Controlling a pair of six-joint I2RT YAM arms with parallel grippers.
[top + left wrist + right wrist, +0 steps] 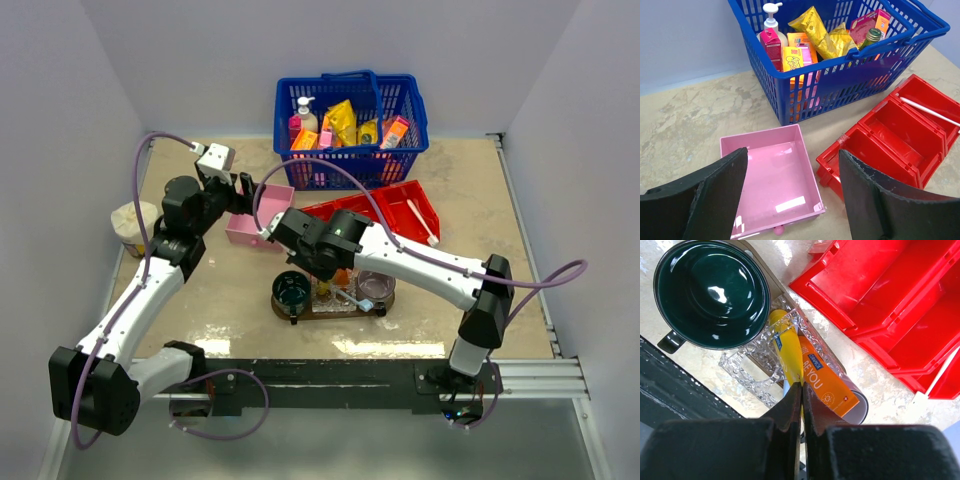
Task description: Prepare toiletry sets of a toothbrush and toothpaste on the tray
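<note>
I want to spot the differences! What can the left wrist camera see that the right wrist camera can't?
Only the left wrist view shows the blue basket of goods and the pink box. Only the right wrist view shows the dark green cup, the clear glass, the yellow toothpaste and the orange toothpaste. Both show the red bin and the tan table.

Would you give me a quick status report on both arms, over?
Left gripper open, empty, by pink box. Right gripper shut on yellow toothpaste at glass cup, orange tube alongside. One toothbrush in red bin.
</note>
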